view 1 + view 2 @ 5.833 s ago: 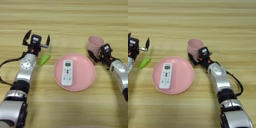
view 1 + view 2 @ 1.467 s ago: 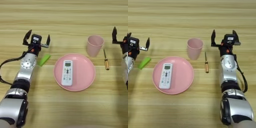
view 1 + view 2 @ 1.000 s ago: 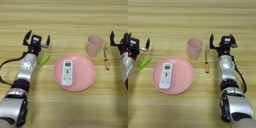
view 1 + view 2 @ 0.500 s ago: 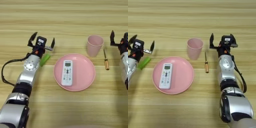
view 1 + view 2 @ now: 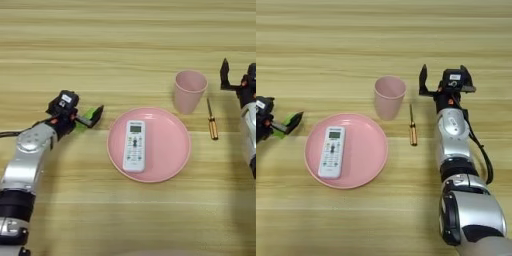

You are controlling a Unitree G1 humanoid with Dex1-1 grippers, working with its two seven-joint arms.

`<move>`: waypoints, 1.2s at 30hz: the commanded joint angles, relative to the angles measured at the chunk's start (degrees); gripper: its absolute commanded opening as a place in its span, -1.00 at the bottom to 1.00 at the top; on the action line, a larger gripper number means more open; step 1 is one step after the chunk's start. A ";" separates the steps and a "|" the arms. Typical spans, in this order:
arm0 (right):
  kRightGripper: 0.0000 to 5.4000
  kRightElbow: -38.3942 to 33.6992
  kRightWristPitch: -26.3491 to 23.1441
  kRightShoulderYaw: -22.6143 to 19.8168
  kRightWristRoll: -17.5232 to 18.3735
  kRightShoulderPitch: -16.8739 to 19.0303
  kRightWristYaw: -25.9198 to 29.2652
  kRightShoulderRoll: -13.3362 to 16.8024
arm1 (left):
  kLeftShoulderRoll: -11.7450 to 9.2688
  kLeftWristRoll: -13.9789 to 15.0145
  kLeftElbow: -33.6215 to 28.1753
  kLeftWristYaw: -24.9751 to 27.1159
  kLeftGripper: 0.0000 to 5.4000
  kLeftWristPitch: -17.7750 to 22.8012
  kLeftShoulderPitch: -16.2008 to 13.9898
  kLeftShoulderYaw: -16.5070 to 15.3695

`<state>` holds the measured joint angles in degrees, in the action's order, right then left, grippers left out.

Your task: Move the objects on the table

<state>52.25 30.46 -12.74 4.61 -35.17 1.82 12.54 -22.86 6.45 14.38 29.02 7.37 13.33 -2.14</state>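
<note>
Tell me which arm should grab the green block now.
Left. The left gripper is already over the green block; the right gripper is open beyond the pink cup.

My two arms, both low over the table

My left gripper (image 5: 84, 116) points right, fingers apart. My right gripper (image 5: 446, 82) rests wide open.

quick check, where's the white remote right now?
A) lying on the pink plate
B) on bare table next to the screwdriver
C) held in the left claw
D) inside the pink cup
A: the white remote lies flat on the pink plate, apart from the pink cup and the screwdriver; the left claw is over at the green block instead.
</note>
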 commanded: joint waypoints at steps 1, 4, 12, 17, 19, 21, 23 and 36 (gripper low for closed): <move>0.99 -0.53 -0.98 0.31 0.14 0.03 0.40 -0.13 | -3.51 0.63 -0.06 3.84 1.00 0.45 -0.06 -0.71; 0.99 -0.61 -1.05 0.32 0.18 0.05 0.46 -0.12 | -4.27 0.32 1.47 4.67 1.00 -0.29 0.02 -0.75; 0.99 -0.60 -1.10 0.39 0.18 0.05 0.52 -0.23 | -5.34 -1.10 2.63 8.60 1.00 -2.85 -1.17 1.84; 0.99 -0.61 -1.11 0.40 0.22 0.04 0.51 -0.34 | -5.24 -1.62 3.31 9.42 1.00 -2.07 -0.78 2.98; 0.99 -0.67 -1.14 0.39 0.25 0.08 0.49 -0.39 | -5.05 -2.02 3.60 9.38 1.00 -2.11 -0.70 3.44; 0.99 -0.80 -1.16 0.42 0.24 0.13 0.49 -0.44 | -4.83 -2.37 4.67 9.26 1.00 -1.98 -0.44 3.73; 0.99 -0.88 -1.20 0.45 0.22 0.15 0.50 -0.49 | -4.57 -2.41 5.37 9.07 1.00 -1.53 -0.18 3.89; 0.99 -0.97 -1.31 0.94 0.25 0.07 0.21 -0.89 | -3.18 -2.22 8.33 9.28 1.00 0.07 0.90 5.02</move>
<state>51.90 30.30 -11.90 4.64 -35.17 1.85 12.09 -26.02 4.76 21.97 38.05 6.55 13.40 2.49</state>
